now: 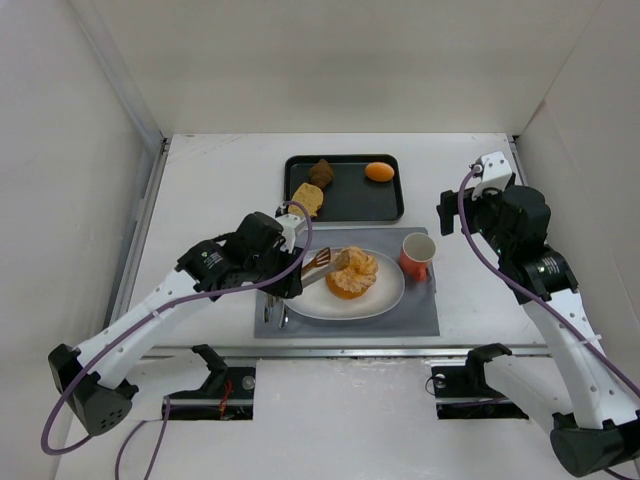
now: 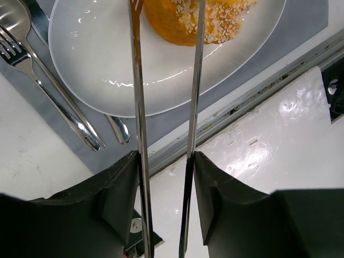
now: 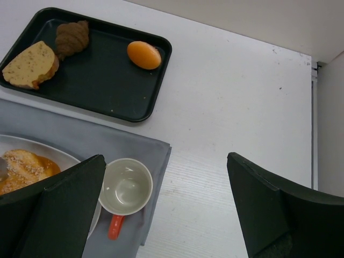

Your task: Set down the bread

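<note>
**Left claw.** The left gripper [image 2: 164, 161] is closed part-way on a pair of metal tongs [image 2: 138, 107]. Its two fingers [image 2: 124, 183] press against the outer faces of the tong arms, which run parallel with a narrow gap between them. The claw grips only the tongs and does not touch the bread directly.

**Bread, location.** The bread [image 1: 352, 274] rests on the white plate [image 1: 385, 296], slightly toward the plate's 1 o'clock side. The plate sits on the grey placemat [image 1: 420, 315] at the middle of the table.

**Bread relative to the claw.** In the top view the left gripper [image 1: 288, 266] lies at 9 o'clock from the bread, beyond the plate rim. The tongs [image 1: 322, 264] extend from it toward 3 o'clock, and their tips meet the bread at its 10 o'clock edge. In the left wrist view the bread [image 2: 183, 21] is at 12 o'clock from the claw, at the far end of the tongs. One tong arm runs along its edge and the other crosses its seeded top. Whether the tips pinch the bread cannot be told.

**Right claw.** The right gripper [image 3: 165, 161] is spread wide with nothing between its fingers. It hangs at 2 o'clock from the bread, well apart from it and near the orange cup [image 1: 417, 255].

**Surroundings.** A fork [image 2: 32, 70] lies on the placemat at the plate's 9 o'clock side. The black tray [image 1: 345, 200] stands at 12 o'clock from the plate.
</note>
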Controlling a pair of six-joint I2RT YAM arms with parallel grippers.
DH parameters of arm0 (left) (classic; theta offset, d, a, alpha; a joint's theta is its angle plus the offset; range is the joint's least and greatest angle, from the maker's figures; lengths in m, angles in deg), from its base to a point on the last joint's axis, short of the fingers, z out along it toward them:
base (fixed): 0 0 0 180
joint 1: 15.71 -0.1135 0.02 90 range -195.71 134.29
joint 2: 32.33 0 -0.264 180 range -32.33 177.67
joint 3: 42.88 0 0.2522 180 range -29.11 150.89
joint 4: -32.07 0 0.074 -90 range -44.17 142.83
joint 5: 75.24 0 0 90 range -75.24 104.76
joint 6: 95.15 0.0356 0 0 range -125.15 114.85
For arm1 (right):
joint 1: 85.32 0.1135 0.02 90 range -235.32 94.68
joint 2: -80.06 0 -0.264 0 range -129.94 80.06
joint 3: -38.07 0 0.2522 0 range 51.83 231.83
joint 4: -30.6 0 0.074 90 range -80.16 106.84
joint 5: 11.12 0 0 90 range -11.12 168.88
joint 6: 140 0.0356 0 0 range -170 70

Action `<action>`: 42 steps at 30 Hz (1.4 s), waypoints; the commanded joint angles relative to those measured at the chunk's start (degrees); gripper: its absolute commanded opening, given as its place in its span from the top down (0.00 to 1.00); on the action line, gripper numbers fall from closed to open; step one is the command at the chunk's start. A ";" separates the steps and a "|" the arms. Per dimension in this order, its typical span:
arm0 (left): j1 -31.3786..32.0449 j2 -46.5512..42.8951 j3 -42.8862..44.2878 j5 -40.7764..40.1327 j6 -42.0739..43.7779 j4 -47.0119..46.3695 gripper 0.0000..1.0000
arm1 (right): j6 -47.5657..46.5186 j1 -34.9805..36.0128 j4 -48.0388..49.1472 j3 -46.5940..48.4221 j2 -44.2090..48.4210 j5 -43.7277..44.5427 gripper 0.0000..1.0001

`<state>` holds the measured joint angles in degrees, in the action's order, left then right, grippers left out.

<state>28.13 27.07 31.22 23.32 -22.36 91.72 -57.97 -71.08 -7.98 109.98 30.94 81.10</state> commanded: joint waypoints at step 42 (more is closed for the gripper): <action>-4.98 -5.35 9.02 -27.36 -4.50 -2.72 0.69 | -0.29 -0.18 3.99 0.82 2.01 -0.89 0.00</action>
<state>25.09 21.23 40.62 2.86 -26.47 95.24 -57.97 -71.08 -7.98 109.98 31.81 81.28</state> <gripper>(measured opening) 0.322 0.998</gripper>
